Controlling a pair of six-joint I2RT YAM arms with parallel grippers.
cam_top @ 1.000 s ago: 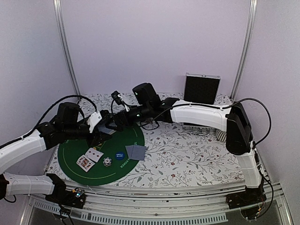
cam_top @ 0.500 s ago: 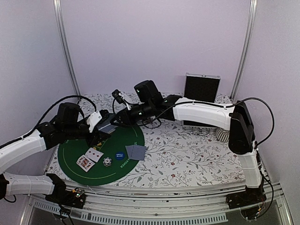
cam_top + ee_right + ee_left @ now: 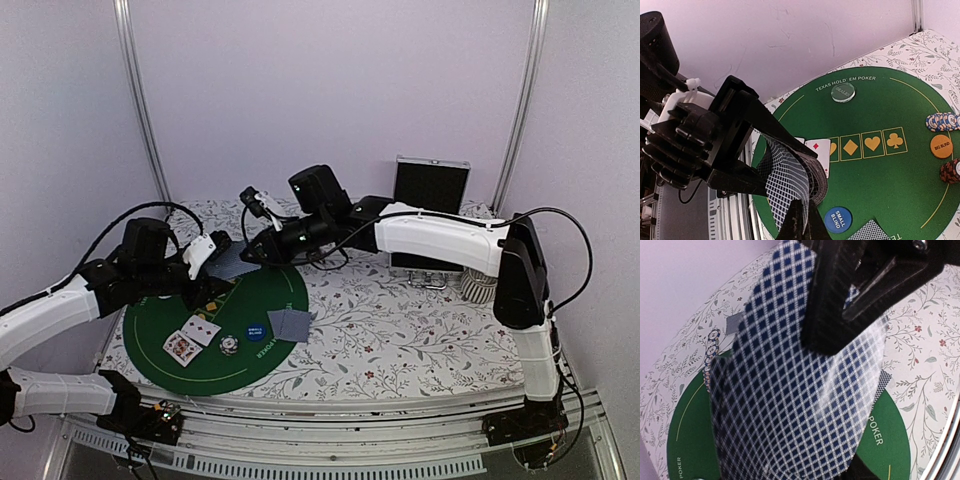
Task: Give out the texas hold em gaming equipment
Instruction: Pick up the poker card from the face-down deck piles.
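Right fingers (image 3: 796,227) pinched on the bowed top card (image 3: 782,192), left fingers (image 3: 755,120) clamping the deck (image 3: 790,405): friction could drag extra cards out and spill them on the table (image 3: 400,330).

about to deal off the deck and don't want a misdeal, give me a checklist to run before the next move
1. right gripper shut on the top card: ok
2. left gripper holding the deck: ok
3. only one card pinched: cannot tell, the cards bow together
4. bare space on the green mat for a drop: ok
5. face-up cards lying flat on the mat, apart from both grippers: ok
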